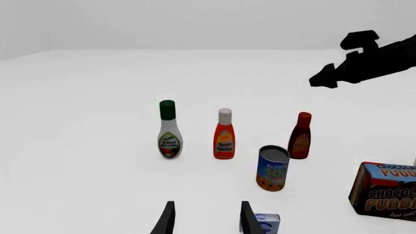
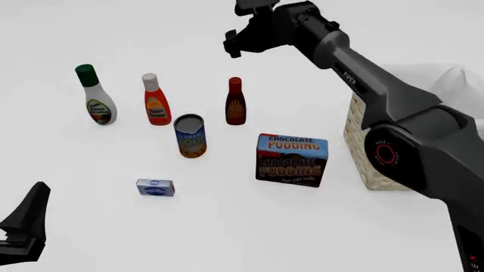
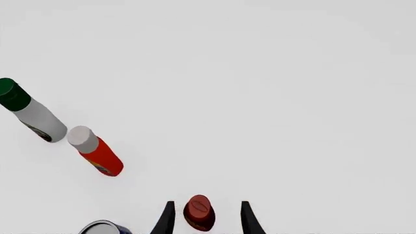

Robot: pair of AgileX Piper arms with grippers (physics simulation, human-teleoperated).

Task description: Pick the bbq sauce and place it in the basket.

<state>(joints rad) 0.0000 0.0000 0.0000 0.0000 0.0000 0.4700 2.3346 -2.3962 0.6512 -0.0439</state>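
Right hand [image 3: 204,218] hovered above upright bbq sauce [image 2: 235,102], fingers apart, cap between them, untouched. Left hand [image 1: 204,218] low, fingers apart, empty. Basket [image 2: 361,144] at right.

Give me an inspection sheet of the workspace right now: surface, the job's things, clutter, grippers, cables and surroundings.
Surface: white table, plain and unmarked.
Job's things: bbq sauce upright, on the table; basket at the right edge, partly hidden behind the right arm.
Clutter: white bottle with green cap, orange-red bottle with white cap, soup can, chocolate pudding box, small blue-and-white box, all standing apart.
Grippers: right gripper open, above the bbq sauce, fingers either side of its cap in the wrist view; left gripper open, holding nothing.
Cables: nothing seen.
Surroundings: pale blank backdrop.
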